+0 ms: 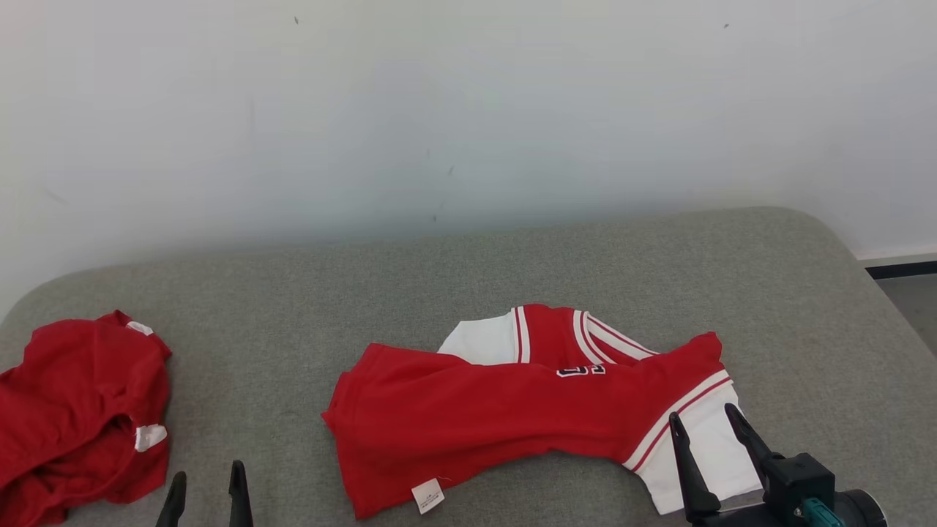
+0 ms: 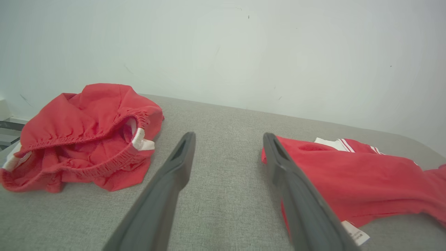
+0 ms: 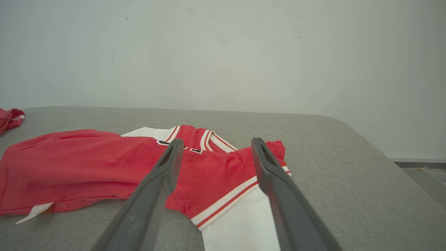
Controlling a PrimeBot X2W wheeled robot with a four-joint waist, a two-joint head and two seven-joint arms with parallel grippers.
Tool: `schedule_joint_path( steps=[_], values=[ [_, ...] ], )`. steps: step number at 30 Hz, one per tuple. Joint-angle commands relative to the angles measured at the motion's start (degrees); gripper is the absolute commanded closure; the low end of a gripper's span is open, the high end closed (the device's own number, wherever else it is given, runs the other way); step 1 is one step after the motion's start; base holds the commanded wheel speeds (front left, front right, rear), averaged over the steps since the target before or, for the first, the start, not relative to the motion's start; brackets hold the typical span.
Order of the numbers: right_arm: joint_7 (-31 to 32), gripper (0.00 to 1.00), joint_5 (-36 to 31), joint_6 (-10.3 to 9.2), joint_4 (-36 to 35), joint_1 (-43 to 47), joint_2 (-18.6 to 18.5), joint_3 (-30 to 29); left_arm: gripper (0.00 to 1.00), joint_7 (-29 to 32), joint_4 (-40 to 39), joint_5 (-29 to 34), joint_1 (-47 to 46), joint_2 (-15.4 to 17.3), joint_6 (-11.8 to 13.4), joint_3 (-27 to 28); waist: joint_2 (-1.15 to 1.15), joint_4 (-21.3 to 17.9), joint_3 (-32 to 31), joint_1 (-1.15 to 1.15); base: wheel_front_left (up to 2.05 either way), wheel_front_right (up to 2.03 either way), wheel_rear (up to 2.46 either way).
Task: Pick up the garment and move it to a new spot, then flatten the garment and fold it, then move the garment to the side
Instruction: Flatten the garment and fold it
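Note:
A red jersey with white sleeves and striped trim (image 1: 505,417) lies loosely folded over itself on the grey padded table (image 1: 454,285), right of centre, a white label at its near hem. My right gripper (image 1: 703,413) hovers open over the jersey's white right sleeve (image 1: 714,454); in the right wrist view its fingers (image 3: 217,140) frame the red cloth and striped band (image 3: 226,200). My left gripper (image 1: 208,472) is open at the near edge, between the jersey and a second red garment. From the left wrist, its fingers (image 2: 229,136) point over bare table, with the jersey's hem (image 2: 348,181) to their right.
A crumpled red garment with an elastic waistband (image 1: 73,417) (image 2: 87,136) lies at the table's left end. A pale wall (image 1: 468,110) rises behind the table. The table's rounded right edge drops to the floor (image 1: 908,300).

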Motion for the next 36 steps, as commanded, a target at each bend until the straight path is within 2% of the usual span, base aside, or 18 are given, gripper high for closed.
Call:
schedule_joint_path(
  steps=[1, 27, 32, 36],
  values=[
    [0.2, 0.00, 0.2, -0.13, -0.6, 1.0, -0.1, 0.0, 0.00, 0.0, -0.3, -0.2, 1.0, 0.0, 0.1, 0.3, 0.00, -0.1, -0.3, 0.00, 0.00, 0.00, 0.00],
    [1.8, 0.00, 2.6, -0.14, -1.8, 1.2, -0.1, -0.8, 0.00, 0.0, 1.1, 1.2, -1.3, 0.0, -1.1, -3.1, 0.00, 0.0, 1.1, 0.00, 0.00, 0.00, 0.00],
    [6.5, 0.00, 5.7, -0.14, -0.1, 0.7, 0.0, -2.1, 0.00, 0.2, 4.0, 1.1, -2.4, 0.0, -1.9, -7.6, 0.00, 0.1, 1.9, 0.00, 0.00, 0.00, 0.00],
    [11.5, 0.00, 5.8, -0.14, 2.5, -0.9, -1.7, -4.2, 0.00, 0.5, 7.8, 0.3, -4.1, 0.0, -2.5, -10.6, 0.00, -0.3, 3.4, 0.00, 0.00, 0.00, 0.00]
  ],
)
